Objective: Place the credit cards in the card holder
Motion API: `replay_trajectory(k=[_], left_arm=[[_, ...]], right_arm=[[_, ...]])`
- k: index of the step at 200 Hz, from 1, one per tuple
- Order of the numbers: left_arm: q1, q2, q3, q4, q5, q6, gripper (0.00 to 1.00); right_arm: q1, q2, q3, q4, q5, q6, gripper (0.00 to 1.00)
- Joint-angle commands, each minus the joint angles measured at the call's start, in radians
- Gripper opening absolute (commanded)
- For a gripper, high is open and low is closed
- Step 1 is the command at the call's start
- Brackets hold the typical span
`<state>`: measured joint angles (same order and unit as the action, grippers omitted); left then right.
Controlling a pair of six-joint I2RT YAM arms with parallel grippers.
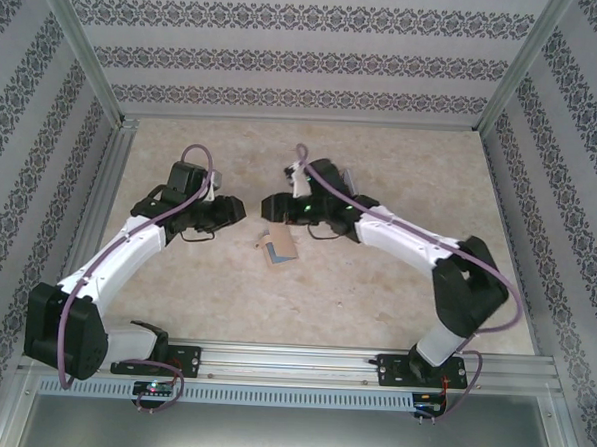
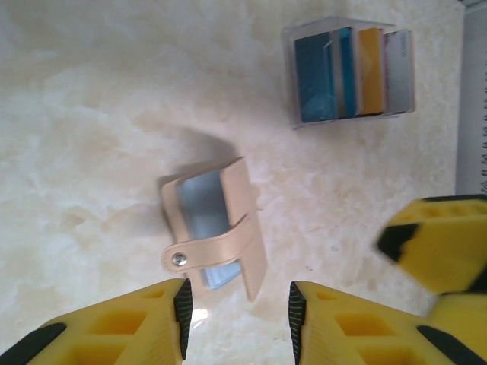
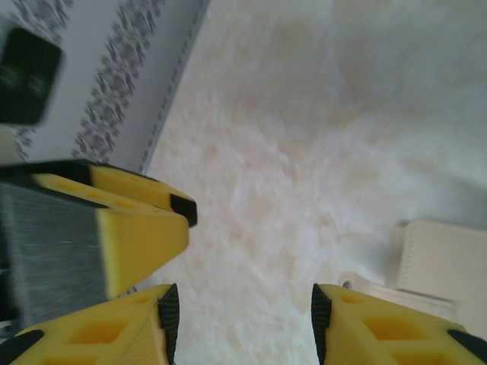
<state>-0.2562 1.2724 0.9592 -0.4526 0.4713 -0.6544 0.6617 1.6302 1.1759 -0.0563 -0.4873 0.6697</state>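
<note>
Nearest the overhead camera, your two arms were bolted at the near edge of the bench (image 1: pixel 382 168). Both reached inward, so the left tool (image 1: pixel 236 210) and the right tool (image 1: pixel 269 203) stood almost tip to tip. One card holder (image 1: pixel 277 248) lay on the bench just on the near side of those two tools, apart from both.

From your left wrist, the left tool (image 2: pixel 237 319) had its two yellow fingers (image 2: pixel 144 327) parted, with bare bench (image 2: pixel 91 114) between them and nothing held. The card holder (image 2: pixel 217 228) lay just beyond the fingertips: tan, grey-blue at its open edge, one snap tab (image 2: pixel 217 242) strapped across it. Farther off sat one clear tray (image 2: pixel 293 46) holding the credit cards (image 2: pixel 370 70) side by side. You had four there as far as I could count: two blue, one orange, one grey. One yellow finger (image 2: pixel 437 243) of your right tool came in from the right.

From your right wrist, the right tool (image 3: pixel 240 327) had its jaws apart over bare bench (image 3: pixel 304 114), gripping nothing. The card holder (image 3: pixel 445 258) lay at the right edge, near the right-hand finger. One finger (image 3: pixel 141 232) of your left tool showed at the left.
</note>
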Motion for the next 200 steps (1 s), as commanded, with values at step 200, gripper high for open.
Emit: replay_trajectory(k=[200], left_arm=[[-0.249,0.539,0.294,-0.096,-0.121,0.016,0.35]], right_arm=[[-0.148,0.117,-0.186,0.034,-0.038,-0.201,0.52]])
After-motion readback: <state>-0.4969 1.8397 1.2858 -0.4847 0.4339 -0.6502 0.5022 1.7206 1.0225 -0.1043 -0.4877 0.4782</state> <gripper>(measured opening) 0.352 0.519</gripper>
